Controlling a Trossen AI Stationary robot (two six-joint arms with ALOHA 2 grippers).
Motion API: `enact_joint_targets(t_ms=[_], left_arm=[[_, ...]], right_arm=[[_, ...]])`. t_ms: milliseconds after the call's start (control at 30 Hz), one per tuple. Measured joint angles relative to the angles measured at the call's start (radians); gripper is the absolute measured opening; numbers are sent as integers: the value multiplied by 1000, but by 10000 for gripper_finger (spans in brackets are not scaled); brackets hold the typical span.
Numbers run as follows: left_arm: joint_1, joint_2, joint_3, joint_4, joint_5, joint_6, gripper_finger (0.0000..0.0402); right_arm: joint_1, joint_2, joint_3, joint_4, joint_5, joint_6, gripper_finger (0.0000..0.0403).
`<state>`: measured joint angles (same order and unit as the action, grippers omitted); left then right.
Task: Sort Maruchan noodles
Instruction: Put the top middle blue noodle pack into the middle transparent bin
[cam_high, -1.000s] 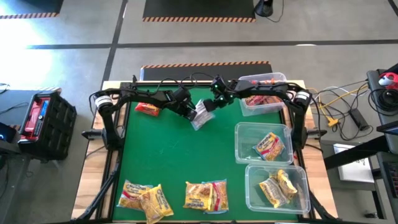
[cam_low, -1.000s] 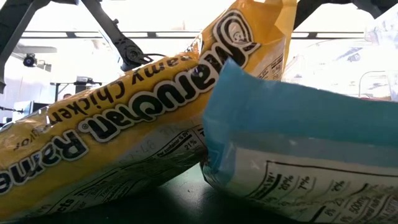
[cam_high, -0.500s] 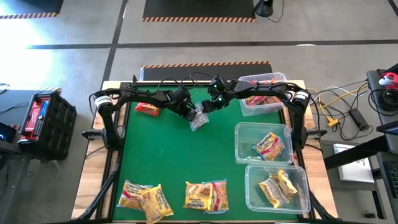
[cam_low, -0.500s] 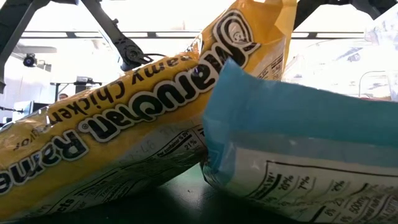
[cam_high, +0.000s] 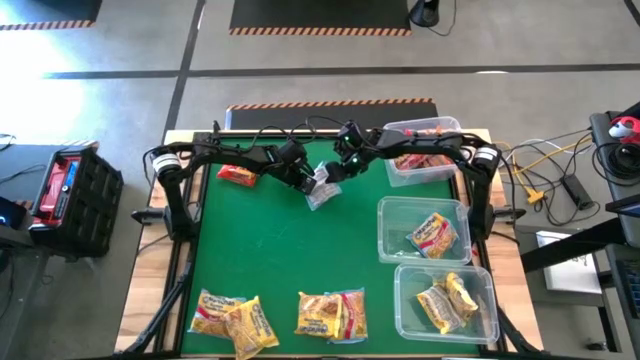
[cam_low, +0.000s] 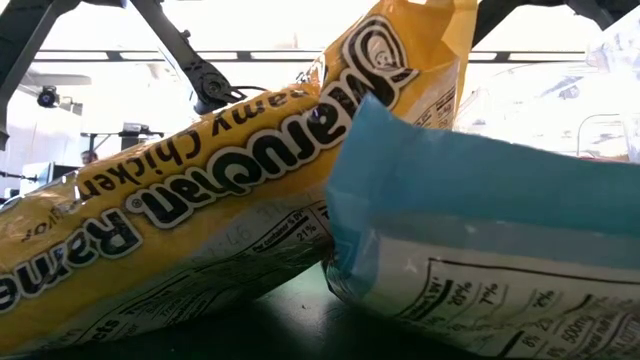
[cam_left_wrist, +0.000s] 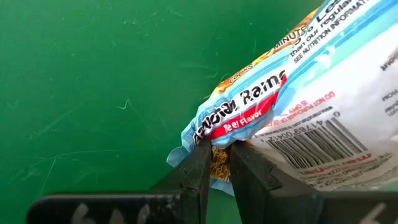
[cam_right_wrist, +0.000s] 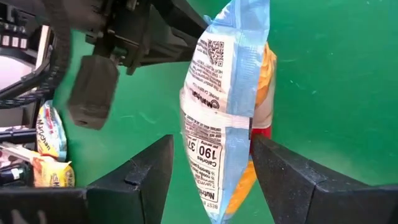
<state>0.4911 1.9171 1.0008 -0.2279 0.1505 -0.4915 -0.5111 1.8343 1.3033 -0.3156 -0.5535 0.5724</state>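
Crinkly, flat blue-and-white noodle packet (cam_high: 320, 188) hangs above the green table's (cam_high: 270, 250) far middle, its corner pinched in the left gripper (cam_left_wrist: 219, 163), its body between the right gripper's (cam_right_wrist: 211, 163) spread dark fingers (cam_right_wrist: 148, 168).

Three clear bins (cam_high: 421, 207), two arms (cam_high: 250, 155), and roughly a dozen noodle packets (cam_high: 322, 187).

The yellow packet (cam_low: 200, 200) reads "Maruchan Ramen", upside down; the blue-and-white packet (cam_left_wrist: 323, 93) reads "Beef Flavor", its back (cam_right_wrist: 214, 124) "190".
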Motion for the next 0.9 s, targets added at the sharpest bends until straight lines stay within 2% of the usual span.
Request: enact_joint_targets(t_ms=[500,900], left_arm=[[0,0,0,0,0,0,40],[0,0,0,2,-1,-5,40]], right_arm=[[-56,-6,-8,1,3,-49,206],[-18,32,-11,20,-53,-58,206]])
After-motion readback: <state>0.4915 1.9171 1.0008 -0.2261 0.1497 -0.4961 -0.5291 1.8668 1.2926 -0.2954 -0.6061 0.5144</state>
